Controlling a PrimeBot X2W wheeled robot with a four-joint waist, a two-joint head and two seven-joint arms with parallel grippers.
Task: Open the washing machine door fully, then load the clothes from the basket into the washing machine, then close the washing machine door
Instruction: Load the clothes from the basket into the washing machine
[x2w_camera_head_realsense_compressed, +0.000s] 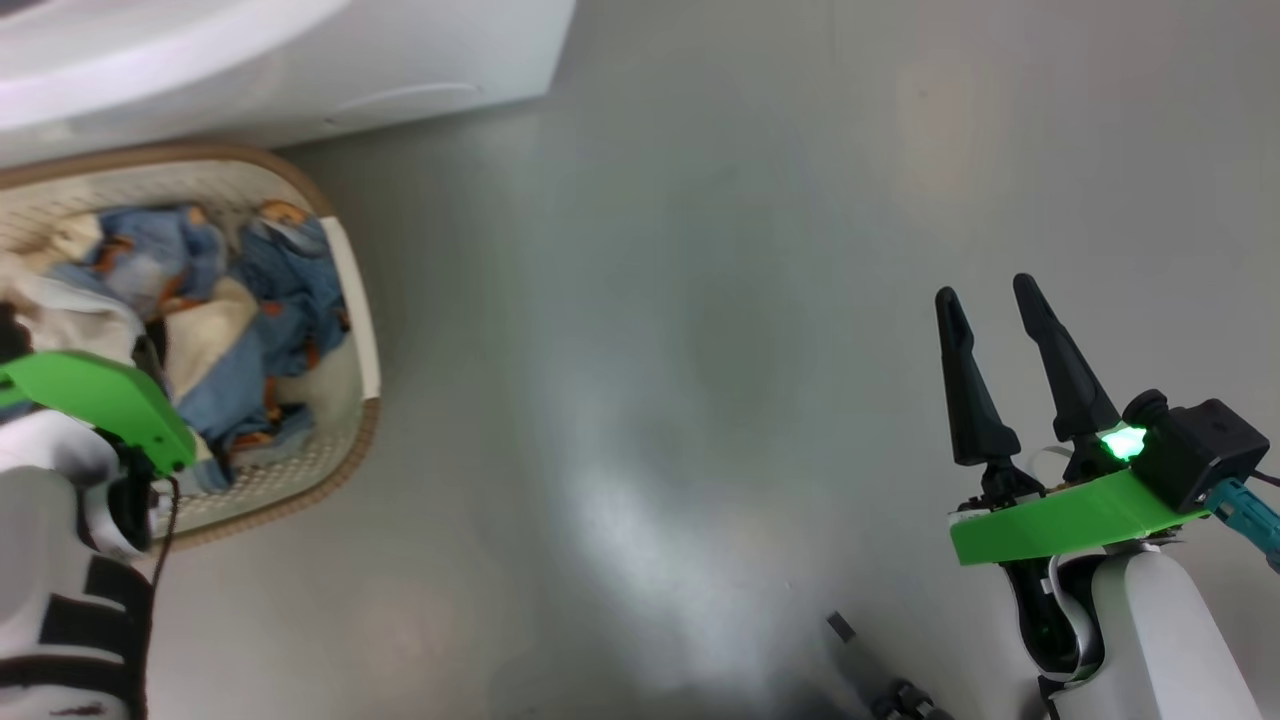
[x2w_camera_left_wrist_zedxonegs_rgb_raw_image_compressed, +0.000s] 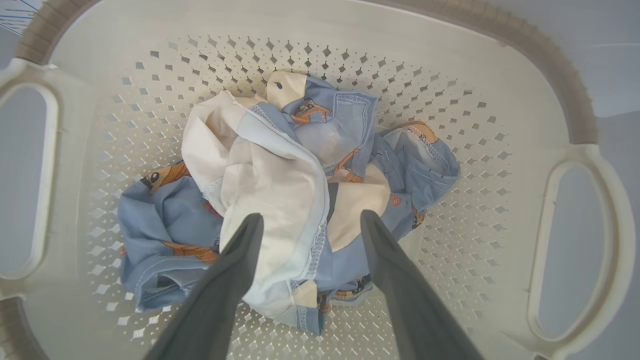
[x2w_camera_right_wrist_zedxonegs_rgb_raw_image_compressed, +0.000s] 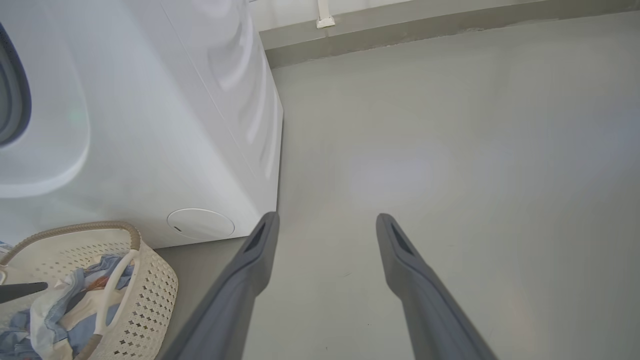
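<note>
- Left hand (x2w_camera_left_wrist_zedxonegs_rgb_raw_image_compressed: 311, 216) hangs over the basket (x2w_camera_left_wrist_zedxonegs_rgb_raw_image_compressed: 320, 20), fingers apart, tips close above the clothes (x2w_camera_left_wrist_zedxonegs_rgb_raw_image_compressed: 270, 170).
- Right hand (x2w_camera_head_realsense_compressed: 987, 290), at 4 o'clock in the head view, holds its fingers apart over the grey floor (x2w_camera_head_realsense_compressed: 700, 300).
- Basket sits at 9 o'clock, with the washing machine (x2w_camera_head_realsense_compressed: 300, 50) at 11 o'clock just beyond it.
- Clothes lie heaped inside the basket.

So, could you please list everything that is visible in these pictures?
washing machine: one, white, behind the basket.
basket: one, cream with brown rim, on the floor.
clothes: one heap, piece count unclear, light blue with orange print and cream, inside the basket.
round cover: one, white, low on the machine's front.
floor: grey.
left gripper: one, dark, open, over the clothes.
right gripper: one, dark, open, over the floor.
</note>
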